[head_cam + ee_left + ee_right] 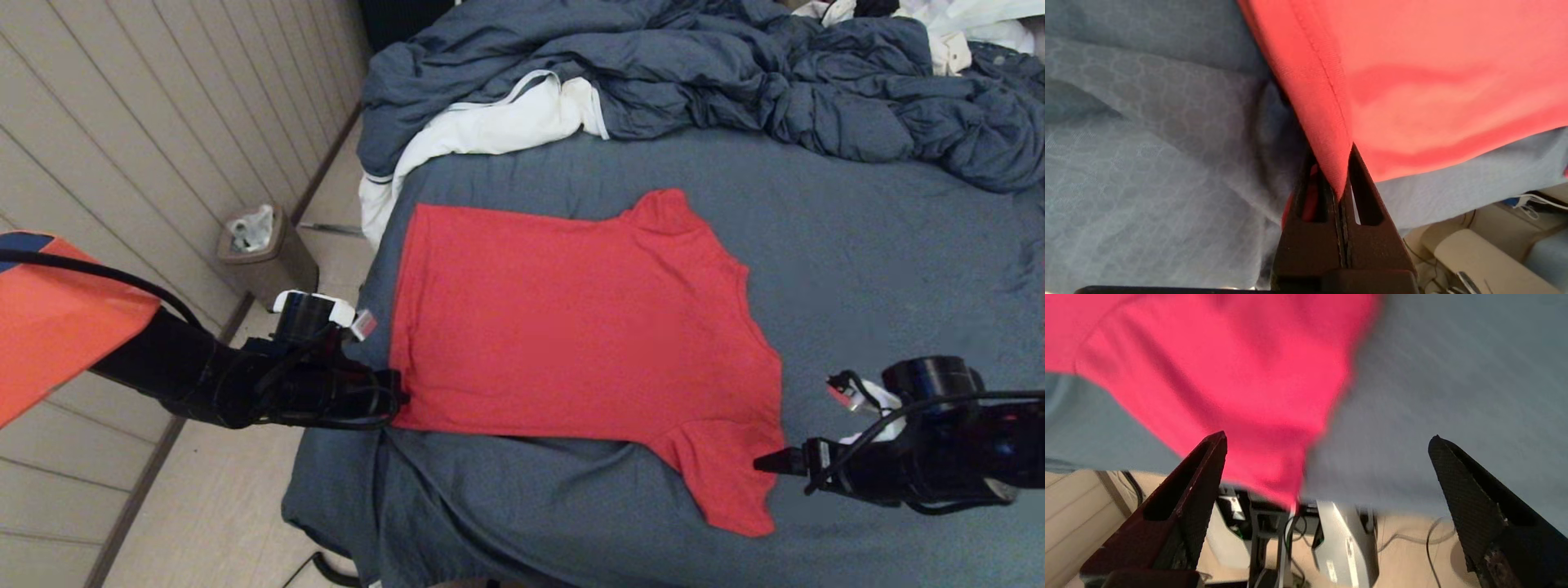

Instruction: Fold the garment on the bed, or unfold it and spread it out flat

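Observation:
The red T-shirt (pixel 571 327) lies spread flat on the slate-blue bed (pixel 882 245), hem toward the left, collar toward the right, one sleeve (pixel 727 482) near the front edge. My left gripper (pixel 397 400) sits at the near hem corner; in the left wrist view its jaws are pressed together with the stitched red hem (pixel 1327 134) pinched between them at the gripper (pixel 1341 179). My right gripper (pixel 767 464) hovers just right of the near sleeve, its fingers (pixel 1202 477) spread wide in the right wrist view, nothing between them, the red sleeve (pixel 1241 384) ahead.
A bulky slate-blue duvet (pixel 735 73) is heaped at the back of the bed with a white cloth with dark trim (pixel 490 122) beside it. A small bin (pixel 261 253) stands on the floor left of the bed. The bed's left edge drops off near my left arm.

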